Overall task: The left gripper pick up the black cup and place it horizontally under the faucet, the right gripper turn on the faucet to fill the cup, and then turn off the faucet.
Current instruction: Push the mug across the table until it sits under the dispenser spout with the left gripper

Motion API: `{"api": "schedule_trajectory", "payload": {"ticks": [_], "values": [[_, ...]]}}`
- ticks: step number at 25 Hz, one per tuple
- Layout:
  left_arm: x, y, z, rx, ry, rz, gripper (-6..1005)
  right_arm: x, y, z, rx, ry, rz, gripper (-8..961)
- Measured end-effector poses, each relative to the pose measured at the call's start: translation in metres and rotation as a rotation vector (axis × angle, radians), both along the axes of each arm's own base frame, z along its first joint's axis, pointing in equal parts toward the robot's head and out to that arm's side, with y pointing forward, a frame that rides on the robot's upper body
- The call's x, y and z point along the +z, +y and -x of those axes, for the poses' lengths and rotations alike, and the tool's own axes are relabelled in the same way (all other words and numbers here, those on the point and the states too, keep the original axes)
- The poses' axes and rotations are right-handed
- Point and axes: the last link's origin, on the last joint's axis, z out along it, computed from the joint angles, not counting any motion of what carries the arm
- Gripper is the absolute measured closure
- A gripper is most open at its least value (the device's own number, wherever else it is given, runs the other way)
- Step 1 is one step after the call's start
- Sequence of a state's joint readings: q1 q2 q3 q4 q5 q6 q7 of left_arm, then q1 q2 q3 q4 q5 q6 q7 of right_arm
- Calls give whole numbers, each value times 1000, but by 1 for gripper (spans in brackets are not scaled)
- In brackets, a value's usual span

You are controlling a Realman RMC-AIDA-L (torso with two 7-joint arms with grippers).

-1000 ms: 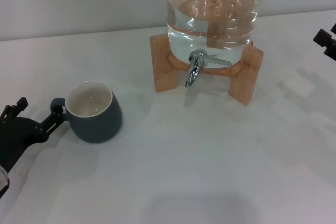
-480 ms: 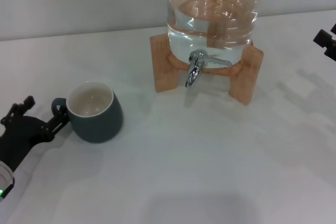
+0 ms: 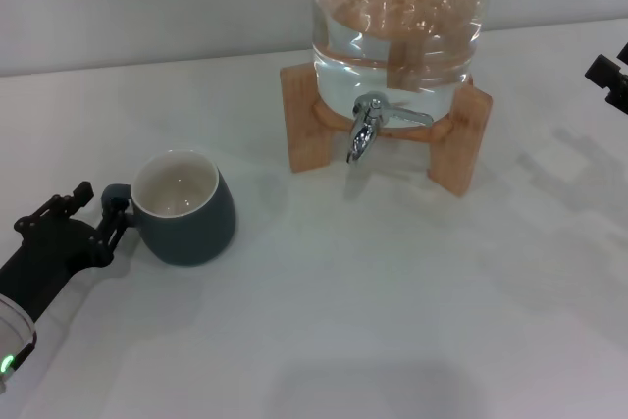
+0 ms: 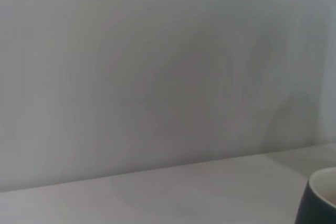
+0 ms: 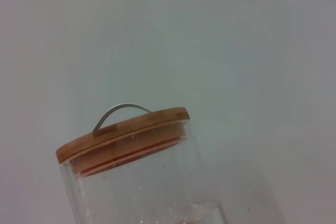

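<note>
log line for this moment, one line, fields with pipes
phase: grasping cup | left gripper: at black cup handle, cup upright on table | faucet: untouched | right gripper: parked at right edge

White worktop (image 3: 392, 321), matte, evenly lit; plain pale grey wall (image 3: 147, 7) directly behind; soft shadows only.

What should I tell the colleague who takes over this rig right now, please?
Left tool: at the handle of the black cup, fingers around it; grip not confirmed.
Right tool: parked at the far right edge, away from the faucet.
Cup stands upright on the table, left of the glass jar on its wooden stand, not under the spout.
Done: approach to cup.
Left: lift, place under faucet, open, fill, close.
</note>
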State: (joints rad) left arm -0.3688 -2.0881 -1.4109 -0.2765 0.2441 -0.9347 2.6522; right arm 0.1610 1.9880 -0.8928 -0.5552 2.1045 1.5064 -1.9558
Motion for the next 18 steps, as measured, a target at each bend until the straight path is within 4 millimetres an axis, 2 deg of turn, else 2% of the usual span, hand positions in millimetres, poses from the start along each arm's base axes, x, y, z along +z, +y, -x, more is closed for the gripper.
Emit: {"api": "schedule_trajectory", "payload": {"ticks": [6, 11, 18], "values": [[1, 1, 0, 1, 1, -3, 623, 0, 0, 0, 0, 0, 0, 112], [1, 1, 1, 4, 1, -6, 845, 0, 1, 0, 1, 0, 0, 112], [2, 1, 1, 4, 2, -9, 851, 0, 2, 1, 1, 0, 0, 112]]}}
